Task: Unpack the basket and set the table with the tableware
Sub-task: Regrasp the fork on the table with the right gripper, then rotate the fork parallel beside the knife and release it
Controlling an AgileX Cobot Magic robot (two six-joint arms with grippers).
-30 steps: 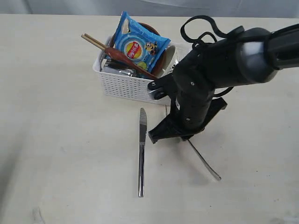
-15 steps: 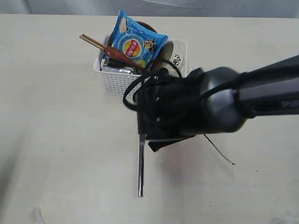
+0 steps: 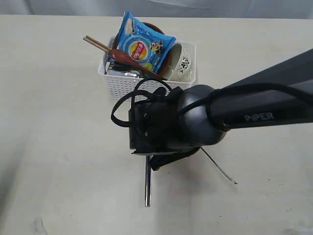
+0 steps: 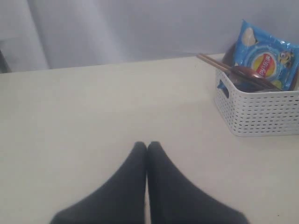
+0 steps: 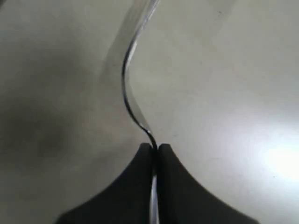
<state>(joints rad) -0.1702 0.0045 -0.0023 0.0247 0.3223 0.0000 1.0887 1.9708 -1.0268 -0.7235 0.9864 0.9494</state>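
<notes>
The white basket stands at the back of the table. It holds a blue chip bag, wooden chopsticks, a dark red-brown spoon, an off-white bowl, a steel cup and the rim of a reddish-brown plate. A steel knife lies in front, partly under my right arm. My right gripper is shut on the steel fork, whose thin handle sticks out low over the table. The left gripper is shut and empty, well short of the basket.
The black right arm reaches across the middle, covering the table between basket and knife. Bare tabletop lies to the left and right of the knife. A grey curtain backs the table's far edge.
The right arm has turned and now hides the knife's blade end from view, carrying the fork with it. Basket, its contents and the knife have not moved.
</notes>
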